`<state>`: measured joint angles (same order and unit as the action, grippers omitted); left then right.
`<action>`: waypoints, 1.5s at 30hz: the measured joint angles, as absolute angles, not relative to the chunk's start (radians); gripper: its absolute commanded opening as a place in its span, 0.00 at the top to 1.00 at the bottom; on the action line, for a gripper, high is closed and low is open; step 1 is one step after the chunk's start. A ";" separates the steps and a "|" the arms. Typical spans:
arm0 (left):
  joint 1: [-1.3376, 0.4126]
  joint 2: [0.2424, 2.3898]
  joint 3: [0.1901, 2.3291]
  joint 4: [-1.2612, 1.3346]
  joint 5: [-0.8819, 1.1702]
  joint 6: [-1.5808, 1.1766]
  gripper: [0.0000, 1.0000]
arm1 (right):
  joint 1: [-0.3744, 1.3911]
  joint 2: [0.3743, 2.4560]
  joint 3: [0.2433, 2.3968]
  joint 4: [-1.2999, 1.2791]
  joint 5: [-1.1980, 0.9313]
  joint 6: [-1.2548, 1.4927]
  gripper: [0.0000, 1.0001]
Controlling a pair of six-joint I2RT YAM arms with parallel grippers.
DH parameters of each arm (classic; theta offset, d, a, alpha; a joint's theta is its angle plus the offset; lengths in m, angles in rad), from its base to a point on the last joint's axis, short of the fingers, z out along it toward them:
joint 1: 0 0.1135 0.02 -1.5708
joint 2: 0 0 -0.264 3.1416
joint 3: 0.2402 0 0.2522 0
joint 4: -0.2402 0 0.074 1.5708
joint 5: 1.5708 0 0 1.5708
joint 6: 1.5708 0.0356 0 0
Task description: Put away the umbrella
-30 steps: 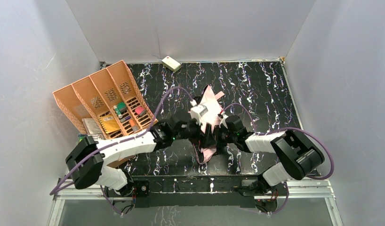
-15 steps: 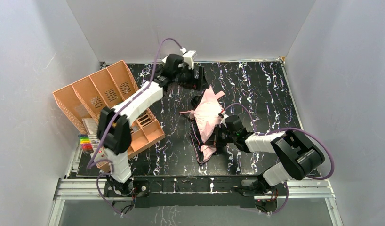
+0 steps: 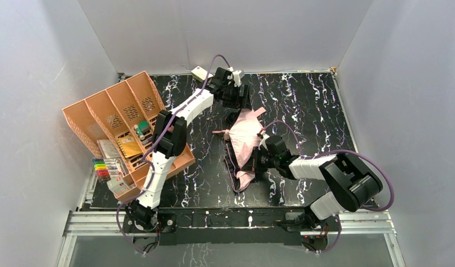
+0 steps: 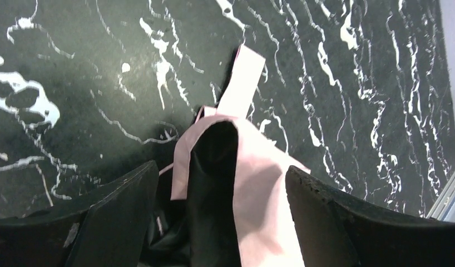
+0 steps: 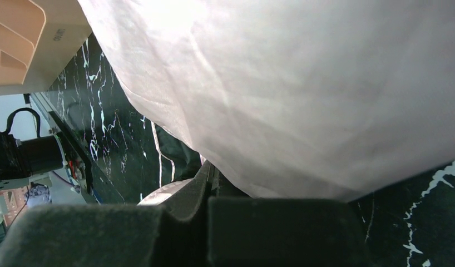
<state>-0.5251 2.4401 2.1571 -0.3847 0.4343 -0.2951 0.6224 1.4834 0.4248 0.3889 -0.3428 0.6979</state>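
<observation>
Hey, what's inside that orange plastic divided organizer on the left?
The orange organizer holds a flat yellow packet and several small coloured items toward its near side. The left arm crosses over its right part, so anything beneath there is hidden.

Umbrella (image 3: pixel 245 133) cloth was thin, smooth, slightly shiny pink, matt black on reverse; table (image 3: pixel 314 105) top was smooth, marble-look; organiser (image 3: pixel 111 108) was matt perforated orange plastic.
</observation>
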 measured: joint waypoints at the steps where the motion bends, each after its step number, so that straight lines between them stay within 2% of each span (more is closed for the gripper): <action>1: -0.525 2.453 2.178 -0.385 0.437 -0.300 0.17 | 0.622 1.483 0.425 0.389 -0.343 0.697 1.00; 7: -0.525 2.493 2.255 -0.352 0.471 -0.343 0.21 | 0.622 1.486 0.425 0.390 -0.346 0.692 1.00; 21: -0.525 2.584 2.292 -0.286 0.513 -0.422 0.42 | 0.622 1.499 0.430 0.402 -0.352 0.684 1.00; 27: -0.525 2.613 2.323 -0.281 0.514 -0.432 0.60 | 0.622 1.499 0.429 0.402 -0.352 0.684 1.00; 34: -0.525 2.613 2.323 -0.276 0.516 -0.430 0.90 | 0.622 1.499 0.430 0.402 -0.352 0.683 1.00; 37: -0.525 2.613 2.323 -0.276 0.517 -0.427 0.98 | 0.622 1.499 0.430 0.402 -0.352 0.683 1.00; 45: -0.525 2.575 2.313 -0.255 0.524 -0.427 1.00 | 0.622 1.527 0.443 0.426 -0.348 0.691 1.00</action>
<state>-0.5255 2.5752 2.3135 -0.2546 0.5236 -0.4267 0.6220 1.5272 0.4431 0.4255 -0.3477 0.6910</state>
